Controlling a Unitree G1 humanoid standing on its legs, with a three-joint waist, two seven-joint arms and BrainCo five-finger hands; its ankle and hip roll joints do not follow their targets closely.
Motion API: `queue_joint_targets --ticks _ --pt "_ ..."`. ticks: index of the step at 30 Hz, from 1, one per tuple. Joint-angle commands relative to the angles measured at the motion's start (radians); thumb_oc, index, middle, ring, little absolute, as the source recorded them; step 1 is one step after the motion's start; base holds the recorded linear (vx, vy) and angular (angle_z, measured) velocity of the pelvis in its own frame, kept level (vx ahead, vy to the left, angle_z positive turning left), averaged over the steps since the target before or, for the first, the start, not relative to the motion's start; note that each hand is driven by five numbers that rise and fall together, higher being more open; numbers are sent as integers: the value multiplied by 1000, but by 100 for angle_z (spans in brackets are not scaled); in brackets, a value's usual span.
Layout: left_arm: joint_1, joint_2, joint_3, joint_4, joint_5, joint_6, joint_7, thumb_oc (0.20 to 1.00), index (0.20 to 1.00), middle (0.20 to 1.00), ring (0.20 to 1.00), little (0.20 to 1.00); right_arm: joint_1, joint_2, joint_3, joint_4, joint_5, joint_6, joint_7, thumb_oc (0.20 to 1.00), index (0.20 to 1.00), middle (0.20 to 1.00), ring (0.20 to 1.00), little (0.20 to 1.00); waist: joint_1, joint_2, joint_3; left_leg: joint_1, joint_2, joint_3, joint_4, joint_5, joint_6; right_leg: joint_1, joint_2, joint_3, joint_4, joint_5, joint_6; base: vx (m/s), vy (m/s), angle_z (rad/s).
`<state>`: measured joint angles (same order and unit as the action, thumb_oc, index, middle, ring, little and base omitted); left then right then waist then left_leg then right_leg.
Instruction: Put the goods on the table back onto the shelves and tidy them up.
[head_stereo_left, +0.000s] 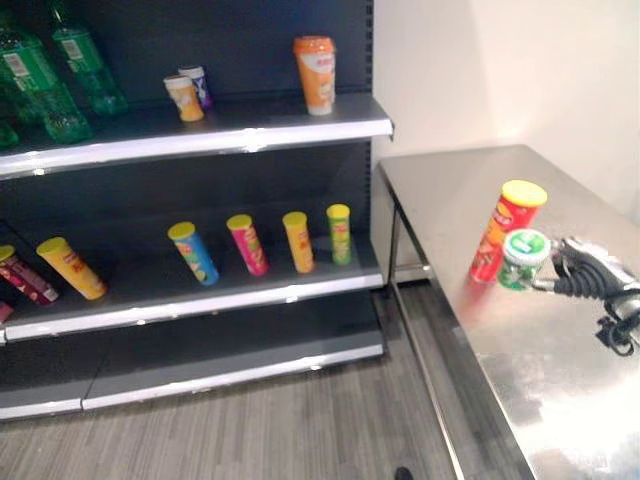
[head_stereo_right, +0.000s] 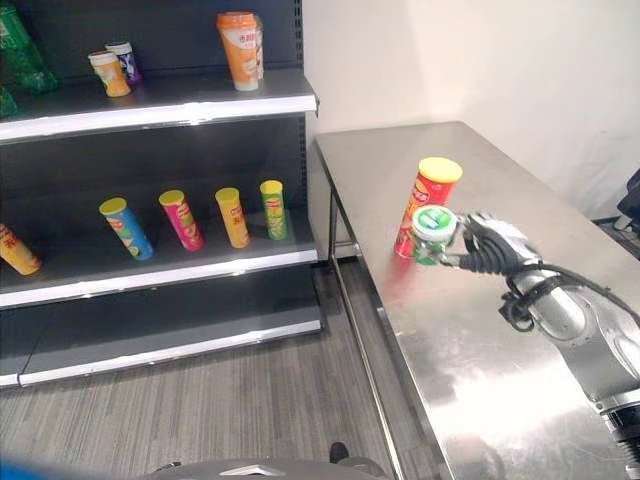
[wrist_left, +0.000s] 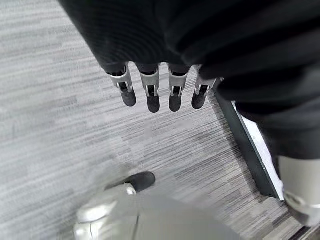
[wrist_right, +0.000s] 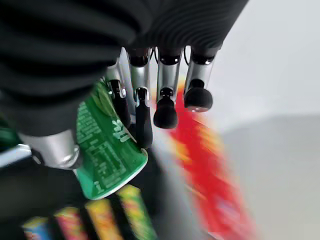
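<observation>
Right robot hand (head_stereo_right: 478, 242) grasping green can (head_stereo_right: 433, 232), fingers wrapped round body, can lifted off desk (head_stereo_right: 480, 380) just beside red tube (head_stereo_right: 427, 205), likely for carry to shelves (head_stereo_left: 250, 135). Red tube upright on desk, waiting. Left robot hand (wrist_left: 160, 90) released, hanging over floor.

Print covers the green can (wrist_right: 107, 150) in the right hand (wrist_right: 145, 95), the red tube (head_stereo_right: 428, 205) on the table (head_stereo_right: 480, 350), and the shelf (head_stereo_left: 200, 290) tubes, but none of it can be read.
</observation>
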<state>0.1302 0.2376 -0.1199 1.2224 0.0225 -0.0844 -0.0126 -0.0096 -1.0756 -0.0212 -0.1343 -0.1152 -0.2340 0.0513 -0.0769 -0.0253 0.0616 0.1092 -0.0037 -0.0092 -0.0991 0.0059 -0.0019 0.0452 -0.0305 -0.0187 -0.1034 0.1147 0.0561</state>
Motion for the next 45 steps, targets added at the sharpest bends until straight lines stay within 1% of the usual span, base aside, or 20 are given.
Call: queue_joint_targets --ticks 1,10,13,14,17,19,22,23,25,27,29,32,33,35,38,39,40,43,44,45 --pt "-57 37 -15 25 2 -14 11 1000 1000 1000 1000 1000 -134 -24 -11 -17 67 -42 -48 200 200 200 200 200 53 -28 12 12 56 61 19 -37 -80 57 -14 16 61 -186 50 -1 -91 17" --pt "-47 39 -18 19 -28 -2 27 1000 1000 1000 1000 1000 -332 39 147 -9 54 -27 -101 200 200 200 200 200 98 -30 19 -9 69 8 47 -33 -86 70 3 -8 61 -201 31 -8 -68 14" --pt "-50 41 -21 0 -59 -2 36 1000 1000 1000 1000 1000 -411 69 218 20 70 -25 -116 200 200 200 200 200 121 -38 60 -93 36 -47 184 -61 -86 51 -2 -6 79 -204 21 -111 -53 17" --pt "-54 39 -25 -22 -92 -4 36 1000 1000 1000 1000 1000 -435 72 234 36 80 -24 -125 200 200 200 200 200 134 -47 101 -183 1 -83 324 -69 -96 38 -13 -10 106 -208 10 -149 -29 29" --pt "-57 36 -21 -27 -116 -6 34 1000 1000 1000 1000 1000 -443 67 236 48 79 -22 -134 200 200 200 200 200 135 -48 114 -225 -2 -105 366 -62 -99 33 -17 -17 114 -212 10 -14 31 65" --pt "-43 31 -14 -32 -149 -5 31 1000 1000 1000 1000 1000 -436 60 225 49 87 -18 -135 200 200 200 200 200 142 -50 108 -249 49 -147 296 -42 -93 35 -26 -16 122 -225 21 160 130 61" --pt "-57 36 -17 -13 -159 -17 49 1000 1000 1000 1000 1000 -452 47 221 66 103 -22 -154 200 200 200 200 200 141 -48 110 -304 148 -194 158 59 -115 26 -47 4 128 -260 36 183 289 11" --pt "-67 44 -16 -8 -152 -17 59 1000 1000 1000 1000 1000 -435 46 207 86 102 -15 -175 200 200 200 200 200 142 -46 105 -333 211 -135 93 89 -131 44 -72 17 121 -285 47 312 446 18" --pt "-64 48 -6 -2 -140 -13 57 1000 1000 1000 1000 1000 -403 45 182 63 85 -3 -169 200 200 200 200 200 145 -28 80 -304 234 -92 66 123 -156 80 -92 22 101 -284 67 438 531 1" --pt "-69 49 -3 11 -107 -8 57 1000 1000 1000 1000 1000 -360 62 151 40 63 6 -162 200 200 200 200 200 140 -14 59 -297 205 -56 100 104 -159 113 -150 11 88 -267 96 410 556 -42" --pt "-81 71 -15 11 -56 -9 58 1000 1000 1000 1000 1000 -370 105 158 39 45 10 -157 200 200 200 200 200 131 -16 47 -285 155 5 142 59 -139 80 -230 26 121 -195 129 288 566 -7" --pt "-114 113 -26 -10 -51 -9 65 1000 1000 1000 1000 1000 -459 136 213 60 45 15 -171 200 200 200 200 200 138 -33 47 -258 88 86 122 17 -74 -2 -299 21 191 -33 143 187 538 -46" --pt "-118 118 -29 -26 -53 -7 62 1000 1000 1000 1000 1000 -461 120 209 58 43 17 -174 200 200 200 200 200 127 -36 51 -238 63 81 101 10 -58 -19 -265 56 232 -23 130 93 236 -76" --pt "-119 118 -29 -26 -53 -7 62 1000 1000 1000 1000 1000 -461 120 208 58 43 17 -173 200 200 200 200 200 128 -36 49 -241 64 81 100 13 -57 -24 -264 57 231 -20 130 66 137 5" --pt "-121 112 -52 -38 -48 -13 51 1000 1000 1000 1000 1000 -487 100 195 33 70 8 -171 200 200 200 200 200 116 -23 53 -186 28 78 51 6 -36 -74 -153 69 185 -92 116 121 196 13" --pt "-121 111 -52 -38 -48 -13 51 1000 1000 1000 1000 1000 -489 100 197 35 70 7 -171 200 200 200 200 200 114 -22 54 -183 28 77 49 6 -37 -73 -152 67 187 -95 115 101 161 -9" --pt "-126 105 -60 -34 -44 -9 45 1000 1000 1000 1000 1000 -497 93 199 42 77 7 -173 200 200 200 200 200 106 -20 69 -162 11 58 44 0 -29 -107 -94 88 170 -119 112 58 73 8" --pt "-127 101 -63 -32 -42 -9 44 1000 1000 1000 1000 1000 -500 86 197 45 78 4 -178 200 200 200 200 200 99 -19 83 -143 0 44 46 -8 -25 -117 -66 106 166 -123 109 92 90 45" --pt "-133 91 -64 -14 -41 -5 35 1000 1000 1000 1000 1000 -505 64 181 53 75 9 -189 200 200 200 200 200 87 -23 108 -111 -35 -2 51 -20 -17 -161 -2 150 148 -102 105 95 79 61" --pt "-134 90 -65 -14 -41 -5 35 1000 1000 1000 1000 1000 -504 64 180 53 75 9 -189 200 200 200 200 200 86 -22 109 -109 -34 -4 51 -20 -17 -158 -2 148 148 -103 105 127 88 52"
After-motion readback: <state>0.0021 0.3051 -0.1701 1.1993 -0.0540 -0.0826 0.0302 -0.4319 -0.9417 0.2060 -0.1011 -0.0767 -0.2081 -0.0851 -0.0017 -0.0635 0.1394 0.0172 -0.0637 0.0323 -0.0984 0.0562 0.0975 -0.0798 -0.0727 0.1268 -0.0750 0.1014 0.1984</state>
